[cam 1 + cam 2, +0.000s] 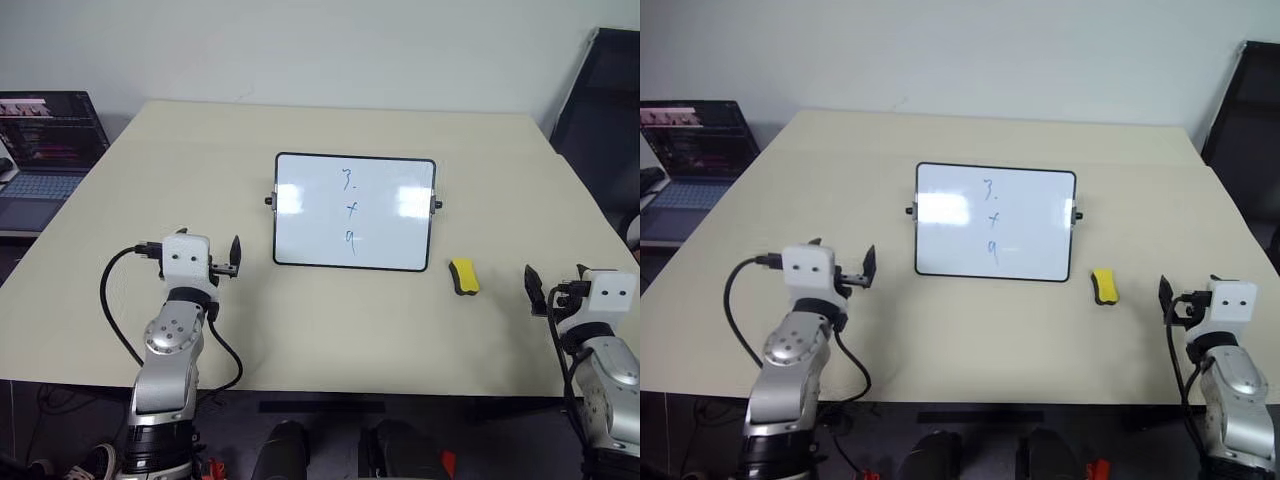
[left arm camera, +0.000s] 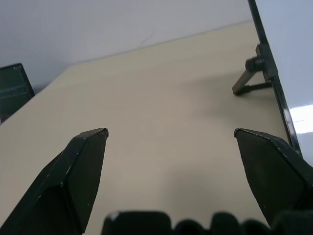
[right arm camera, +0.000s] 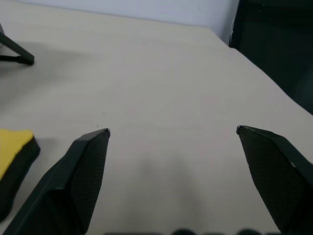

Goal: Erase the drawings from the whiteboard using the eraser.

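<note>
A pale beige table (image 1: 330, 330) with a smooth matte top filled the scene, set against a plain light wall (image 1: 300, 50). Off the table's left edge, an open laptop (image 1: 45, 150) with a lit screen rested on a lower surface, and a dark chair (image 1: 600, 110) stood beyond the far right corner. The whiteboard (image 1: 354, 212), propped on a small stand and leaning back, stood near the middle of the table, its black frame carrying a knob on each side edge. The drawings (image 1: 349, 208), three faint blue marks set one above another, ran down the centre of the board. The eraser (image 1: 464, 276), yellow with a dark underside, lay flat on the table just beside the board's lower right corner and apart from it. The left gripper (image 1: 235, 258) hovered over the table to the left of the board, fingers spread wide and empty, with the board's edge and stand leg visible just past them in the left wrist view. The right gripper (image 1: 535, 290) hung near the table's right front edge, to the right of the eraser, likewise spread wide and grasping nothing. Bare tabletop lay between the right gripper and the eraser. A black cable (image 1: 110, 300) looped from the left wrist.
</note>
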Robot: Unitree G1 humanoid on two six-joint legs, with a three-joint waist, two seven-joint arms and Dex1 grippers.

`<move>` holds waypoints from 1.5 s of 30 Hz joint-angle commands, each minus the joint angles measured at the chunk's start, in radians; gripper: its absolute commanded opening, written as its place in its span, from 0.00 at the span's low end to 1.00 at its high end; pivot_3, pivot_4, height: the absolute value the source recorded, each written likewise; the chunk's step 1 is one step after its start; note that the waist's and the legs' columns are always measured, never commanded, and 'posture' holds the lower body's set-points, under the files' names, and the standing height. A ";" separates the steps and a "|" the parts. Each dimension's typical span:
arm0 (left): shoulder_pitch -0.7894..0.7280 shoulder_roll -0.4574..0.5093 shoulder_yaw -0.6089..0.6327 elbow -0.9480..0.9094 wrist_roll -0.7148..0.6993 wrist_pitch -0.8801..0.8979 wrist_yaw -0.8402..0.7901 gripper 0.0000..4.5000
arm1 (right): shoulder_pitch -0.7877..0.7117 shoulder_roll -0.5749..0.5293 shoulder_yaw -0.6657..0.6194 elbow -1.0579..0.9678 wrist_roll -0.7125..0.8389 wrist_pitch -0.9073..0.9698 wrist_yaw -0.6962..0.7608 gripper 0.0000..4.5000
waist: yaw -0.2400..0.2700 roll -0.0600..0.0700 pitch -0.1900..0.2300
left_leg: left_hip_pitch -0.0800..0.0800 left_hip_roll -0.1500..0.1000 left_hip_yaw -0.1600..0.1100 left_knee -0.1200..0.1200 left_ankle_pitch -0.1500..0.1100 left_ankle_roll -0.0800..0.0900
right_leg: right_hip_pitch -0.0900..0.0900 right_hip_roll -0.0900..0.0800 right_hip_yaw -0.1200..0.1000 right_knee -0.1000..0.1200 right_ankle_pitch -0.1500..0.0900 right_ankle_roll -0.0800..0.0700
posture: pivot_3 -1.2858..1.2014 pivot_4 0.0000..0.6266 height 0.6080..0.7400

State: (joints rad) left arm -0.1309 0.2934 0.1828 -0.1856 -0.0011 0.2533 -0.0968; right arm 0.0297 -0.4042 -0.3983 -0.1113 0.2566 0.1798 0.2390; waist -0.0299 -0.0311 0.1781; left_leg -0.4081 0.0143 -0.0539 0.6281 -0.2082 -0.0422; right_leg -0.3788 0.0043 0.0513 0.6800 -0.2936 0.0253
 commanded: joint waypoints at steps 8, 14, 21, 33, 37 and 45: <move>-0.058 0.030 -0.002 0.074 -0.014 -0.051 -0.049 1.00 | 0.004 0.039 0.005 -0.183 0.028 0.094 -0.058 1.00 | 0.001 0.000 0.000 | 0.000 0.000 0.001 0.000 0.000 0.000 | 0.000 0.000 0.001 0.000 0.000 0.000 | 0.52 0.24 1.00; -0.105 0.169 0.061 0.118 -0.122 -0.053 -0.231 1.00 | -0.033 0.069 0.033 -0.361 0.127 0.296 -0.101 1.00 | -0.003 0.001 0.000 | 0.000 0.001 0.000 -0.001 0.000 0.000 | -0.001 0.001 0.001 0.000 -0.001 -0.001 | 0.52 0.24 1.00; -0.305 0.348 0.062 0.231 -0.335 0.032 -0.591 1.00 | -0.086 0.070 0.124 -0.538 0.147 0.636 -0.213 1.00 | 0.005 0.001 0.001 | -0.001 0.000 -0.001 0.000 0.000 0.000 | -0.001 0.001 -0.002 0.000 -0.002 -0.001 | 0.52 0.24 1.00; -0.520 0.390 -0.246 0.138 -0.448 0.153 -1.089 1.00 | -0.203 0.124 0.133 -0.586 0.210 0.873 -0.261 1.00 | -0.006 0.002 0.001 | -0.008 -0.002 -0.002 -0.003 0.000 0.000 | -0.008 0.001 -0.003 0.001 -0.001 -0.004 | 0.52 0.24 1.00; -0.584 0.346 -0.322 0.182 -0.425 0.101 -1.187 1.00 | -0.219 0.121 0.127 -0.524 0.196 0.900 -0.256 1.00 | -0.004 0.002 0.001 | -0.009 -0.002 -0.002 -0.003 0.000 0.000 | -0.009 0.003 -0.003 0.001 -0.002 -0.004 | 0.52 0.24 1.00; -0.722 0.225 -0.397 0.366 -0.359 -0.039 -1.283 1.00 | -0.240 0.104 0.175 -0.389 0.141 0.841 -0.227 1.00 | -0.002 0.002 0.001 | -0.009 -0.003 -0.002 -0.001 0.000 0.001 | -0.009 0.003 -0.003 0.001 -0.002 -0.003 | 0.52 0.24 1.00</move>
State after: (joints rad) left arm -0.8201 0.5244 -0.2111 0.1672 -0.3705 0.2553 -1.3478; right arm -0.1929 -0.2939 -0.2166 -0.5030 0.4119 1.0559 0.0041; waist -0.0324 -0.0290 0.1795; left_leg -0.4175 0.0114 -0.0555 0.6268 -0.2082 -0.0416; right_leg -0.3875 0.0072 0.0483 0.6810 -0.2957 0.0226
